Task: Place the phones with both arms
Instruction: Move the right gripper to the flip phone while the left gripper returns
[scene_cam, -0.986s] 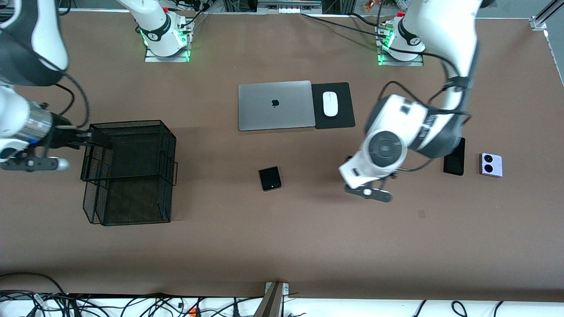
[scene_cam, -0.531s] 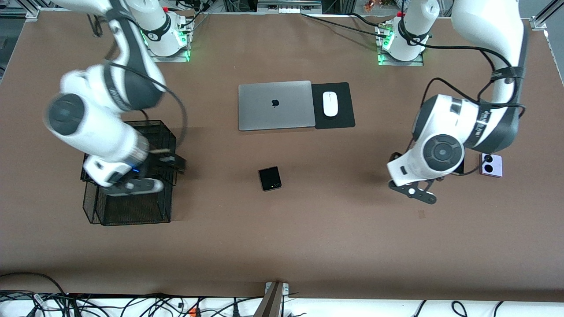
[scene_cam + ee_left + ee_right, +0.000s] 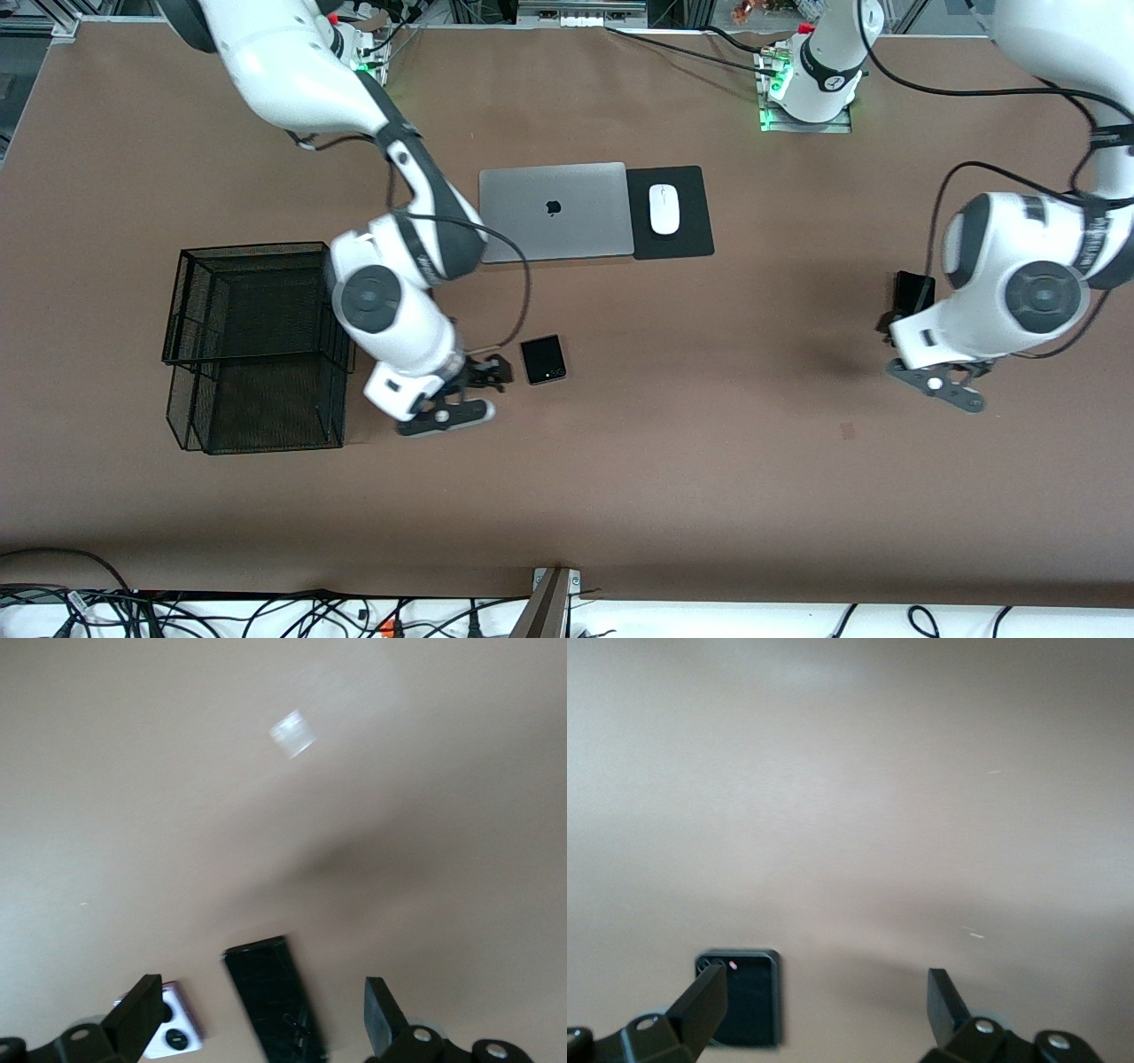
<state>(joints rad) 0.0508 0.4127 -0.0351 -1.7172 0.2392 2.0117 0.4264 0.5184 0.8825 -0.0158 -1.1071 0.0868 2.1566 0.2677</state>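
Near the middle of the brown worktop [image 3: 673, 461] lies the small black flip phone [image 3: 542, 359], flat, with bare surface all round it toward the front camera. The right pincer [image 3: 483, 377] hangs just beside that phone, on the side toward the right arm's end, its fingers [image 3: 700, 1005] spread wide and empty; the right wrist view shows the phone partly behind one finger, mostly between the two. A black wire basket [image 3: 257, 346] stands toward the right arm's end, its near wall close to the right arm's wrist, so little room is left between them.

Toward the left arm's end, the left pincer [image 3: 257, 1019] hangs over the black slab phone [image 3: 275, 997], fingers [image 3: 137, 1019] parted and holding nothing. The slab phone sits between the fingertips as the left wrist view shows it, lying at a slant. The lavender-white flip phone [image 3: 168, 1032] lies just beside it, partly covered by one finger. From the front only the slab's upper end [image 3: 912, 291] shows past the wrist.

A closed silver laptop [image 3: 555, 211] and a white mouse [image 3: 664, 209] on a black pad [image 3: 691, 217] lie farther from the front camera, well apart from both pincers.
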